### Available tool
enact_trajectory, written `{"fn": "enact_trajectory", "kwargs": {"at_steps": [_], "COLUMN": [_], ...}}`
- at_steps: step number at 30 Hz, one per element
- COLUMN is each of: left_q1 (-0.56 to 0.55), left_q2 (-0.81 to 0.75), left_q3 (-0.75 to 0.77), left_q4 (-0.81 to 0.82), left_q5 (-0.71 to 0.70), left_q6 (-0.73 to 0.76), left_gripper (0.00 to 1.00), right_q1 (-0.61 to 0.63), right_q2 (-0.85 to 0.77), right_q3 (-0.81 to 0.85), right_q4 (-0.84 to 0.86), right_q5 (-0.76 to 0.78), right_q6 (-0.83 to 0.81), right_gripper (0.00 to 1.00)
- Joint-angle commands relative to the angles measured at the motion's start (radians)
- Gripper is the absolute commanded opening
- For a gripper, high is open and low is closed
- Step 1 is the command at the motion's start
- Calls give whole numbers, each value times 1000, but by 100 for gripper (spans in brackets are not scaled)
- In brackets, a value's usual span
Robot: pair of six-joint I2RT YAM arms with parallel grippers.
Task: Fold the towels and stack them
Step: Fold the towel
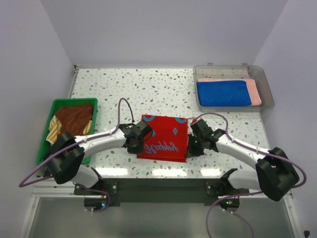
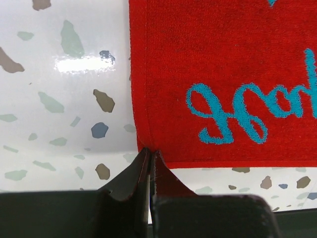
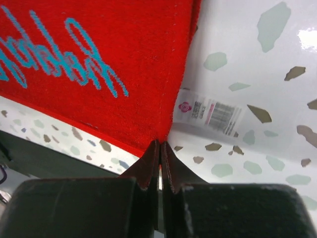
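red towel: flat on table, ctr, near edge | L gripper: jaws closed, pinching its near-L corner | R gripper: jaws closed, pinching near-R corner | tray far R: blue towel atop pink towel | basket L: brown towel + striped towel

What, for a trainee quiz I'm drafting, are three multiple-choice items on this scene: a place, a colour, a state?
1. Where does the blue towel lie? A bare tabletop; B clear tray; C held aloft.
2. What colour is the script on the red towel? A teal; B yellow; C white.
3. How are the left end effector and right end effector? A both open; B one open; C both shut on cloth.
Key: B, it tops the pink towel there; A, teal loops in both wrist views; C, each pinches a near corner.
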Motion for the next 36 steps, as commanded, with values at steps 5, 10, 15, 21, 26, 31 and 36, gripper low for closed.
{"fn": "enact_trajectory", "kwargs": {"at_steps": [5,10,15,21,26,31,36], "left_q1": [1,3,7,16,40,41,47], "left_q2": [63,51,25,-49,-63,-17,26], "left_q3": [-63,-68,70,216,63,-49,-91], "left_q4": [112,129,15,-112,-42,53,118], "left_q5": [-8,10,-19,-88,-48,-17,-11], "left_q6": [15,7,27,51,93,102,107], "left_gripper": [0,0,0,0,0,0,0], "right_q1": [-1,-1,1,8,19,19,19], "right_q2": [95,81,37,-51,-65,-14,53], "right_q3": [-93,-75,102,239,56,-86,-124], "right_q4": [151,104,-43,-142,-25,111,159], "right_q5": [-22,11,67,23,-60,-76,-58], "right_q6": [49,36,-14,-8,53,87,82], "right_gripper": [0,0,0,0,0,0,0]}}
